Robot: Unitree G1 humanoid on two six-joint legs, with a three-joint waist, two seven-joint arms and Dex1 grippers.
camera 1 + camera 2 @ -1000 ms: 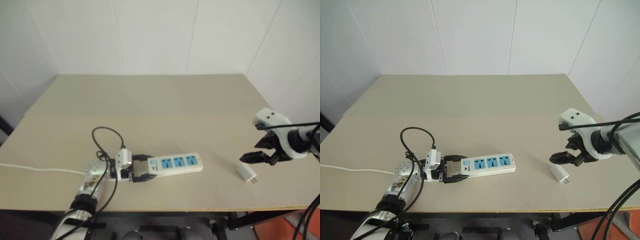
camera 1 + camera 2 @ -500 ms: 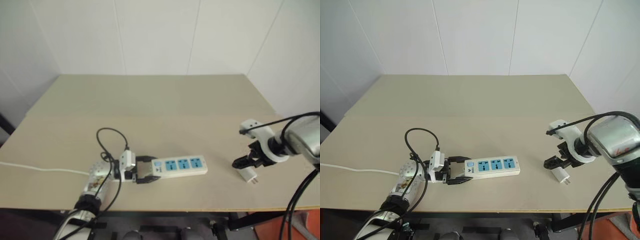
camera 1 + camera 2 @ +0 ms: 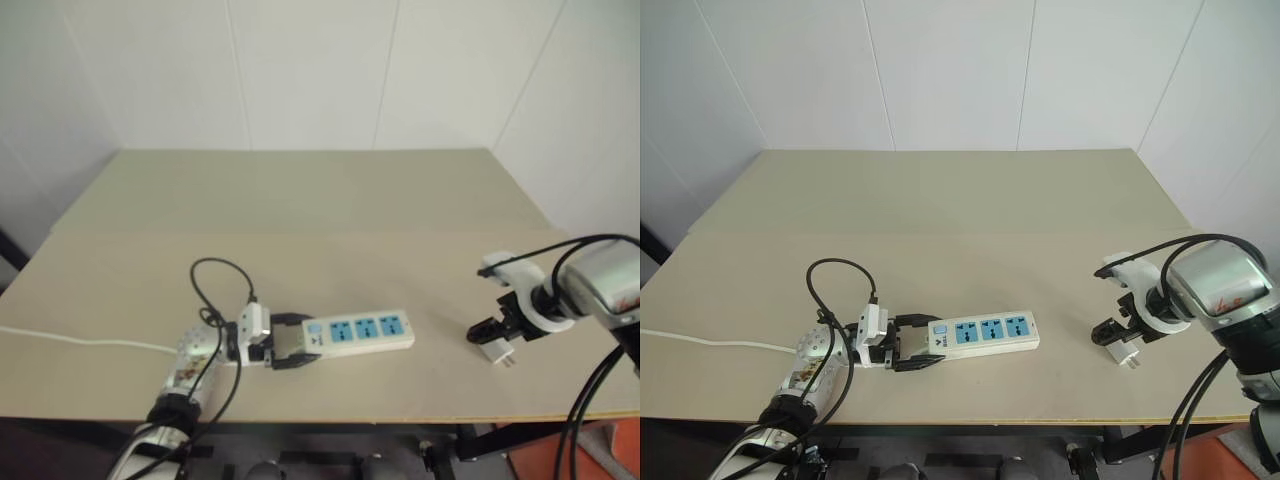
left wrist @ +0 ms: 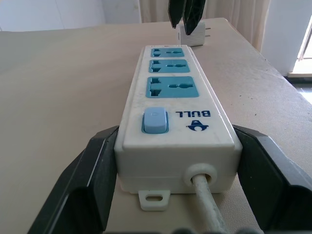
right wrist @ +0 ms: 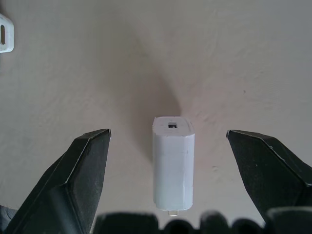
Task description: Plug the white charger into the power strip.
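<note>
White charger (image 5: 173, 168) lies flat on the table (image 3: 970, 215) near its front right edge, long axis diagonal, prongs pointing toward the front edge, between the spread fingers (image 5: 78, 180) of the right hand (image 3: 1118, 335), untouched. Power strip (image 3: 982, 332) lies left of it, long axis left-right, cord end pinched in the left hand (image 3: 908, 350).

left pincer (image 4: 170, 185) level, fingers spread, right pincer (image 5: 168, 170) pointing down, fingers wide

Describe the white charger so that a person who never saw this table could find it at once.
On the beige table, look near the front edge at the robot's right, well apart from the power strip. There the white charger lies flat between the open right gripper's black fingers, a small white block with two short metal prongs.
</note>
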